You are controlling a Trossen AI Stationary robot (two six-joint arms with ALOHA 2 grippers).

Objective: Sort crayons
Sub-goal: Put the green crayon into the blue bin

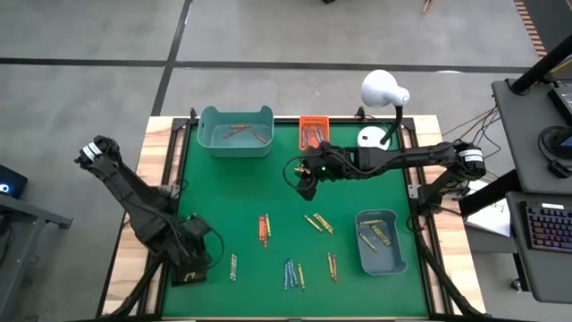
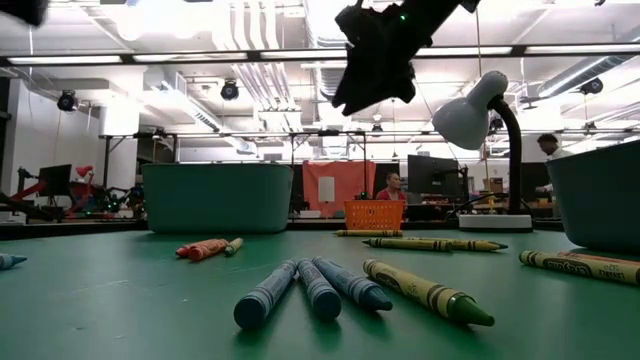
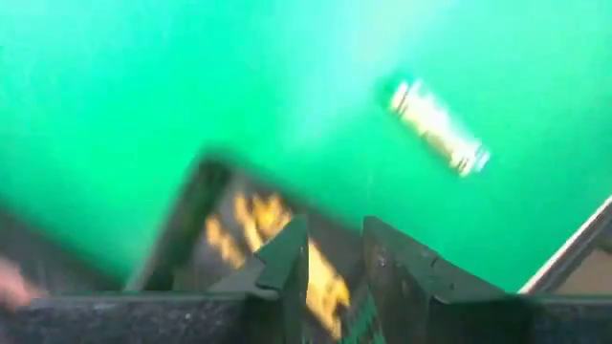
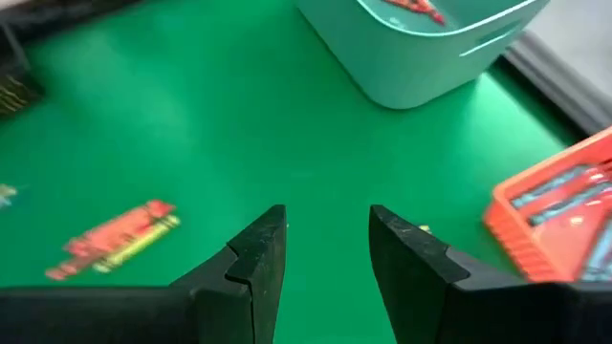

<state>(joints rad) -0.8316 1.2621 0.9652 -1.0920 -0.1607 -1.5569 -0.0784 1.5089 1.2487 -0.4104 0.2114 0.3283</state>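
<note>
Crayons lie scattered over the green table: a blue cluster with a yellow one near the front edge, an orange-red pair mid-table, yellow-green ones just beyond, two more further forward, and a pair close by the left gripper. In the low view the blue crayons lie side by side, a green-tipped one right beside them.

The left gripper sits low at the near left corner, right over a black tray with yellow crayons inside. Its fingers stand a narrow gap apart, nothing seen between them; two pale crayons lie on the mat just ahead.

The right gripper hangs above the table's far middle, fingers clearly parted and empty. Ahead of it sits the teal bin with red crayons inside; the orange tray is off to one side, an orange-red bunch off to the other.

Further out: a second teal bin with yellow crayons, below the right arm, and a white lamp at the far edge.
</note>
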